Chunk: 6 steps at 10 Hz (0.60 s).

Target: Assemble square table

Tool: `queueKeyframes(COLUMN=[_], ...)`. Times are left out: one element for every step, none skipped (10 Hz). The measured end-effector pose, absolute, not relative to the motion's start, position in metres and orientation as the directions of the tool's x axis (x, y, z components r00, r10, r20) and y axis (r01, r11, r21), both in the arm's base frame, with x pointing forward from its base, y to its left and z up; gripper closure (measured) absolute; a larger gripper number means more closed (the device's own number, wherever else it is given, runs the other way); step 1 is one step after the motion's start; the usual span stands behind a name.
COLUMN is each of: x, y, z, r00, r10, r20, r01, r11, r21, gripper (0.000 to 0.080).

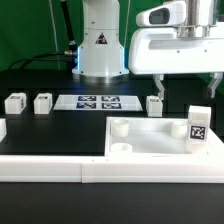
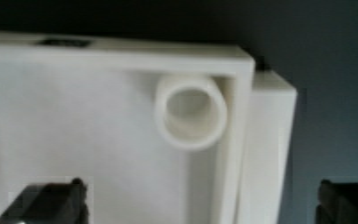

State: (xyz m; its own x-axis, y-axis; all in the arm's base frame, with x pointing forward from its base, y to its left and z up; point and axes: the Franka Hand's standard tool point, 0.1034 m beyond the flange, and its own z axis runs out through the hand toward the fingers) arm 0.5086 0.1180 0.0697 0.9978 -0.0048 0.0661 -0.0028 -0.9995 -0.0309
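The white square tabletop (image 1: 150, 142) lies on the black table at the exterior view's right, with round corner sockets in it. My gripper (image 1: 188, 88) hangs open and empty above its far right part. In the wrist view the tabletop (image 2: 87, 110) fills the left part of the frame, with one corner socket (image 2: 194, 110) and the raised rim between my spread fingertips (image 2: 51, 200); the gripper (image 2: 201, 205) holds nothing. A tagged leg (image 1: 197, 124) stands at the tabletop's right end. Three more legs stand behind: two at the left (image 1: 14, 101) (image 1: 42, 101) and one (image 1: 155, 104) near the tabletop's far edge.
The marker board (image 1: 97, 101) lies flat in front of the robot base (image 1: 98, 45). A long low white border wall (image 1: 60, 166) runs along the near edge. A small white piece (image 1: 2, 128) shows partly at the exterior view's left edge.
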Motion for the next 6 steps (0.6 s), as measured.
queueKeyframes(x=[0.49,0.469,0.45,0.435,0.428,0.427], y=[0.106,0.098,0.089,0.085,0.087,0.087], z=[0.061,0.056,0.052,0.05,0.052,0.053], r00=[0.999,0.996,0.989,0.972,0.939,0.893], r10=[-0.044,-0.053,-0.061,-0.067,-0.078,-0.071], r20=[0.024,-0.065,-0.133,-0.226,-0.335,-0.445], r01=[-0.043,-0.055,-0.066,-0.079,-0.1,-0.102], r11=[-0.999,-0.998,-0.997,-0.996,-0.994,-0.994], r21=[-0.034,-0.035,-0.036,-0.045,-0.048,-0.046], gripper=[0.015,0.015,0.015,0.015,0.015,0.015])
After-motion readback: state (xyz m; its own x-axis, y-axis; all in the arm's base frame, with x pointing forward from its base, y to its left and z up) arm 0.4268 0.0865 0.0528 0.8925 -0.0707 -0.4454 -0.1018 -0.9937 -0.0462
